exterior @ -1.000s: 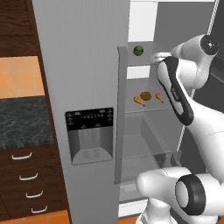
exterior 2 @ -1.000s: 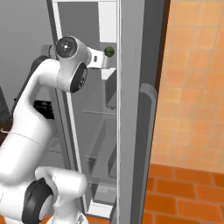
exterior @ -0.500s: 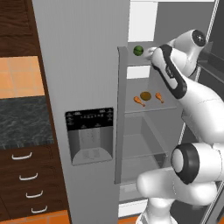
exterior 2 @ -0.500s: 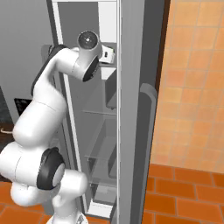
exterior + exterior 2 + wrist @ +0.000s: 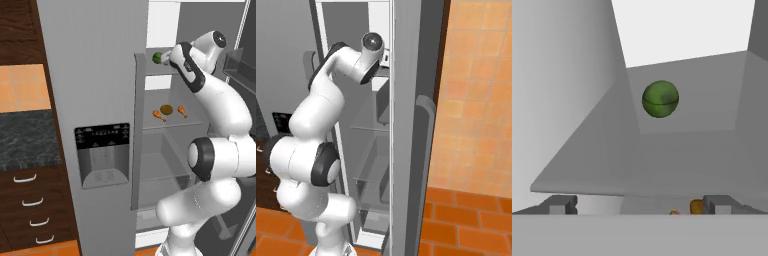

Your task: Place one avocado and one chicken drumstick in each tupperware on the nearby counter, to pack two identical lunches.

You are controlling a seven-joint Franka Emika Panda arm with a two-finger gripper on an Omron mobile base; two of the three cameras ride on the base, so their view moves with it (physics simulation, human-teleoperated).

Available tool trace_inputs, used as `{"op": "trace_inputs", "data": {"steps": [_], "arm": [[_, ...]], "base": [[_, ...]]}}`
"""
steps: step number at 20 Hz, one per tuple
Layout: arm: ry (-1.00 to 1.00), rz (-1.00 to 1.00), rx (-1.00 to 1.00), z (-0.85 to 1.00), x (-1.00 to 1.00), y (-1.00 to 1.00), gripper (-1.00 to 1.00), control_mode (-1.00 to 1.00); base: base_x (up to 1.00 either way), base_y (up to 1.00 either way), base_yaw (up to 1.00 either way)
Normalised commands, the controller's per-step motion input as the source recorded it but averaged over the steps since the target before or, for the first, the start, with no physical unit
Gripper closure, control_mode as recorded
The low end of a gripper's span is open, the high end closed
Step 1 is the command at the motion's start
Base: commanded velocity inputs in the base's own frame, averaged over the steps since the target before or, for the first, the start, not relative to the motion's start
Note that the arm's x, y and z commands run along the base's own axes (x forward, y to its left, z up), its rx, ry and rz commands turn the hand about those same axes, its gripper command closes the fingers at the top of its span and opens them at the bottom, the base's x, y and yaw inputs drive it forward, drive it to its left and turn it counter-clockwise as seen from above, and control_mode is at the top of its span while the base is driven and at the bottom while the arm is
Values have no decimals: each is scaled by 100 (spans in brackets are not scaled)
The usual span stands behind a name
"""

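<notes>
Grey and smooth, the big fridge (image 5: 95,100) stands with its right door open, and its flat front has a dark water and ice panel (image 5: 102,155) set into it. Beside it on the left sits the tabletop (image 5: 27,140), a black-grey marbled stone slab cut off by the picture edge, with dark brown wood drawers (image 5: 30,210) and curved silver handles under it. Orange tiles cover the wall (image 5: 476,100) and the floor (image 5: 456,220).

Inside the fridge are thin see-through shelves. On the top shelf (image 5: 662,150) rests a round, dark green avocado (image 5: 660,99), seen also from the left base view (image 5: 157,58) at the shelf's front left. One shelf lower lie a second roundish brown-green avocado (image 5: 166,109) and two small orange chicken drumsticks (image 5: 159,115) (image 5: 182,111), one on each side of it. They are small and hard to make out in detail. In the hand view, only little orange bits peek out under the top shelf.

The tool (image 5: 639,204) is wide open and holds nothing. Its two dark tips sit at the front edge of the top shelf, pointing at the green avocado, which lies near but apart from them. In the right base view the fridge wall hides the tool.
</notes>
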Motion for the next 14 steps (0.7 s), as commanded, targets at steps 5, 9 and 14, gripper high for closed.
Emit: {"op": "trace_inputs", "data": {"steps": [5,9,14], "arm": [[0,0,0,-14,48,0,-100,-100],[0,0,0,-13,46,0,-100,-100],[0,1,0,-4,50,0,-100,-100]], "base": [[0,0,0],[0,0,0],[0,0,0]]}}
